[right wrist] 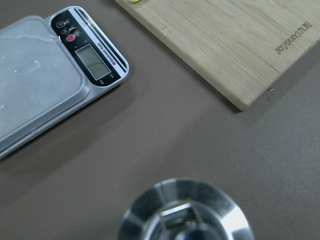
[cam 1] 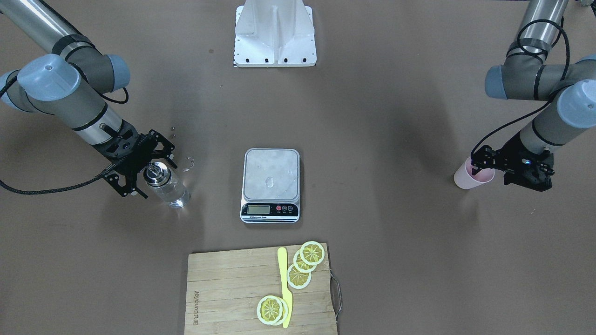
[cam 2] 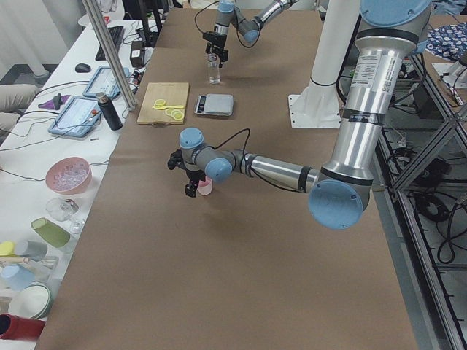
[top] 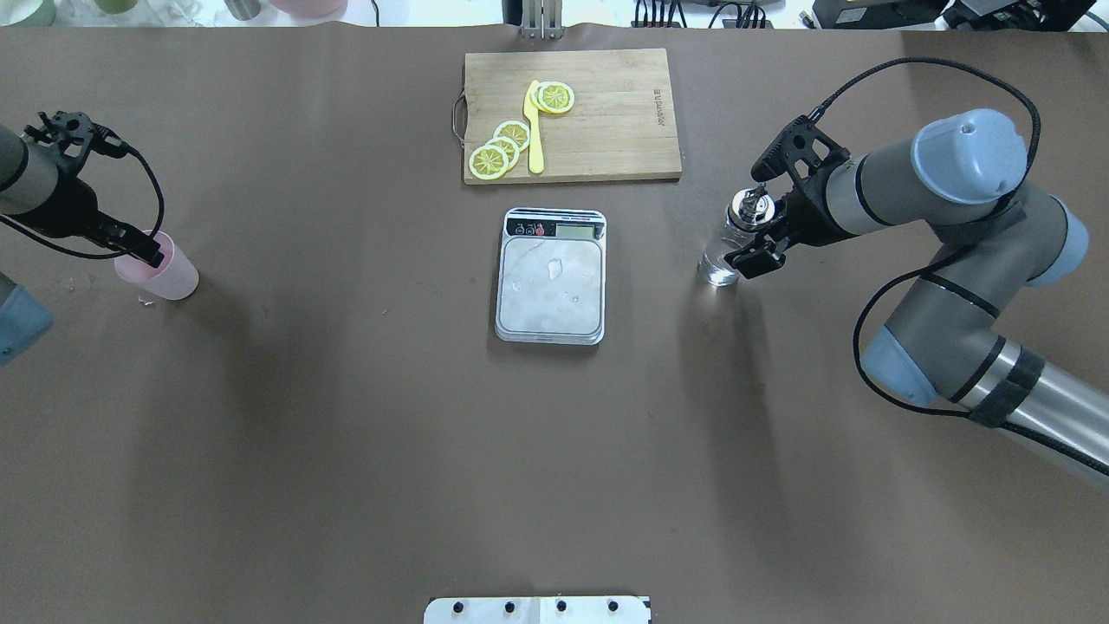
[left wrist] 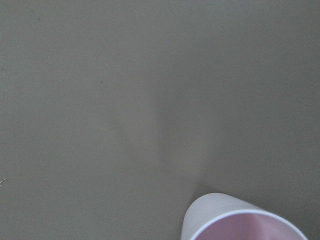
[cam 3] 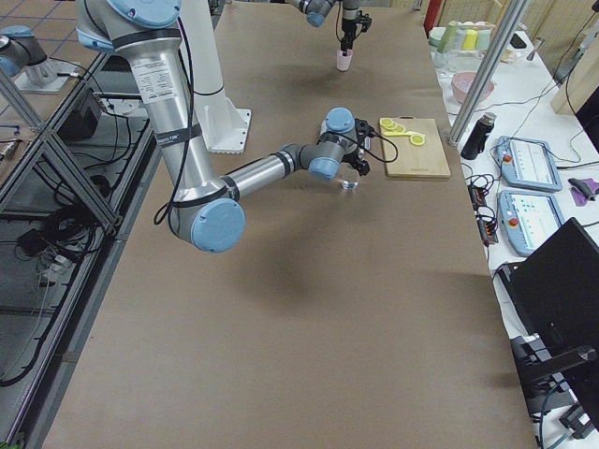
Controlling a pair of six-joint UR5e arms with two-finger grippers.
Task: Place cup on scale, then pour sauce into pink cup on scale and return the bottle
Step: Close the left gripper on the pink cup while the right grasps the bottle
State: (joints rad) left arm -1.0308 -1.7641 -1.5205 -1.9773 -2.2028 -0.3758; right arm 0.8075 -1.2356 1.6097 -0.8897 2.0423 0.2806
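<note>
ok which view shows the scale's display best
The right wrist-mounted view: the display of the scale sits close, large and unblocked at upper left. Front-facing and overhead views show it whole but small, the side views only a tiny scale, and the left wrist view misses it.

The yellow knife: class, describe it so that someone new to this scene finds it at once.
Find the bamboo cutting board lying across the silver-grey digital scale from the robot's base. Among the round yellow lemon slices on it lies the plain yellow knife, the only long, thin, straight piece there.
</note>
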